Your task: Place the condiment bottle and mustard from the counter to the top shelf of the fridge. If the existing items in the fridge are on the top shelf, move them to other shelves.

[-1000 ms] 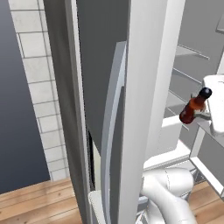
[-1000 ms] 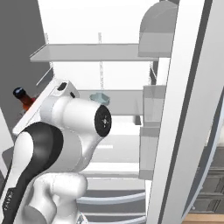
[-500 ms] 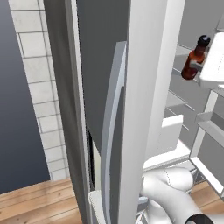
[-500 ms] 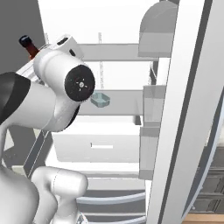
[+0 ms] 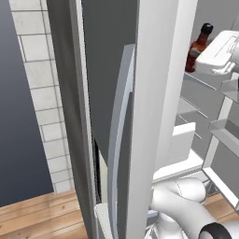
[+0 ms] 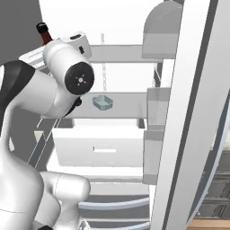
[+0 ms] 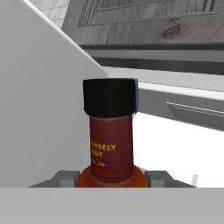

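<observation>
High inside the open fridge (image 6: 179, 134), near its upper shelf level: condiment bottle (image 5: 198, 46), one, slim, red-orange body, dark red neck, black cap, upright. Held in the gripper (image 7: 111, 177), jaws closed on the bottle's shoulder; in the hand view a grey fingertip (image 7: 65, 178) sits tight against each side of the orange body, with yellow lettering legible on the neck above. From the left base view the bottle stands just beside the white hand, above the thin pale shelves (image 5: 186, 107). From the right base view only its black cap and a little red neck show, behind the white arm at upper left.

Middle shelf (image 6: 130, 105), right base view: shallow teal dish (image 6: 102, 102), one, resting flat, well apart from the bottle and lower.

Below that shelf: wide white drawer front (image 6: 101, 146), closed.

Fridge door (image 5: 154, 116), left base view: pale grey, long curved bar handle (image 5: 119, 130), standing open edge-on to the camera. White tiled wall (image 5: 42, 93) behind it; wooden floor (image 5: 37, 214) below.
</observation>
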### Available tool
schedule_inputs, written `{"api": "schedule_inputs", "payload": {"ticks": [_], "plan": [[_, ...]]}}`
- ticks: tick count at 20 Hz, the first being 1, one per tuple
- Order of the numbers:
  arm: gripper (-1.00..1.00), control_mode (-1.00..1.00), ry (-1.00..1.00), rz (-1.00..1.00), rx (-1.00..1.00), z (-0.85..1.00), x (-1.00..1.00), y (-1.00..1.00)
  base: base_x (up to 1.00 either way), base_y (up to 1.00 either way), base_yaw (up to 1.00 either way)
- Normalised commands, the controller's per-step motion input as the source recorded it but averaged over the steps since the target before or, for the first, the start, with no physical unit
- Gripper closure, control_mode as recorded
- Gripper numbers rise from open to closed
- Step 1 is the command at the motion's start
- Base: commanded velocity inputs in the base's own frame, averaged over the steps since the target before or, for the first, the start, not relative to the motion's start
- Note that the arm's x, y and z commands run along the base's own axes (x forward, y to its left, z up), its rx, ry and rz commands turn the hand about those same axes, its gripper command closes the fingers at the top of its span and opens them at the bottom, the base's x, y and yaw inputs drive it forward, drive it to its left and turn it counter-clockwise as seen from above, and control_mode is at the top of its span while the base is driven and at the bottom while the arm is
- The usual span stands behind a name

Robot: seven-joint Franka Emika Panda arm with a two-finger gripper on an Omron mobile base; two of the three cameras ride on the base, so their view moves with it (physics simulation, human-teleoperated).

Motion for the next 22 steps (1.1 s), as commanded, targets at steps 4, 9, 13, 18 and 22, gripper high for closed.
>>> {"api": "schedule_inputs", "payload": {"ticks": [4, 9, 13, 18, 22], "plan": [[1.00, -1.00, 0.01, 0.00, 0.00, -0.03, 0.39, 0.01, 0.00, 0.00, 0.00], [1.00, -1.00, 0.12, 0.00, 0.00, 0.00, 0.89, 0.05, 0.00, 0.00, 0.00], [1.00, -1.00, 0.14, 0.00, 0.00, 0.00, 0.84, 0.03, 0.00, 0.00, 0.00], [1.00, -1.00, 0.10, 0.00, 0.00, 0.00, 0.81, 0.07, 0.00, 0.00, 0.00], [1.00, -1.00, 0.02, 0.00, 0.00, -0.02, 0.88, 0.09, 0.00, 0.00, 0.00]]}}
